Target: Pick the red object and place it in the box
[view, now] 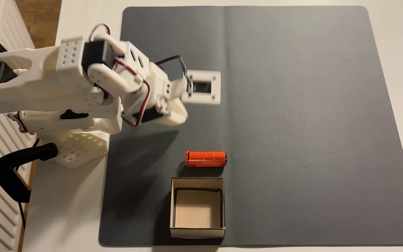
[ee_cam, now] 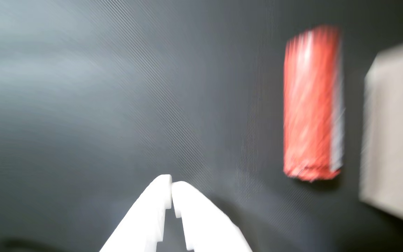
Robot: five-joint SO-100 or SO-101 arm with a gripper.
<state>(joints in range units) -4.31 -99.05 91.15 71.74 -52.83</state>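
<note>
While pincer (ee_cam: 172, 185) closed: one red object (view: 205, 159), one box (view: 197, 232).

Your wrist view rides close behind the end effector (ee_cam: 171, 189), facing the mat (ee_cam: 117, 105), your fixed view looks down from high above, both sharing the red object (view: 205, 159) and box (view: 197, 233).

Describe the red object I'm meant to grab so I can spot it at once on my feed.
In the fixed view, find the dark grey textured mat covering most of the table, then the small open cream-walled cardboard box at its near edge. Just beyond the box, apart from it, lies the small orange-red cylinder with fine black print, on its side. It is the one brightly coloured item on the mat.
</note>
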